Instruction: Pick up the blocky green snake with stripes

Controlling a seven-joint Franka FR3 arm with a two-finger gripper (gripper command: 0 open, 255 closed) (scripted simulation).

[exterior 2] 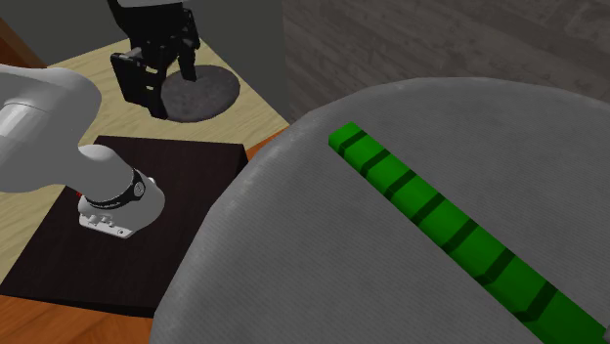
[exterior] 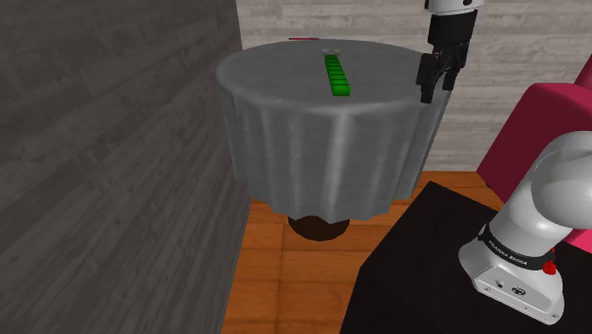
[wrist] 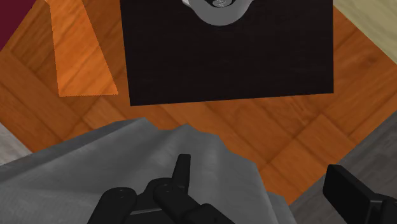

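Green striped snake (exterior: 336,75) flat, approx. mid-table (exterior: 285,85).

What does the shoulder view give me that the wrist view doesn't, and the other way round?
Shoulder view: the green snake lying on the grey cloth, toward that view's left of the gripper. Wrist view: a brighter orange wedge on the wood floor beside the black stand. Both: the cloth's edge, the stand, the floor, the arm's base and the open fingers.
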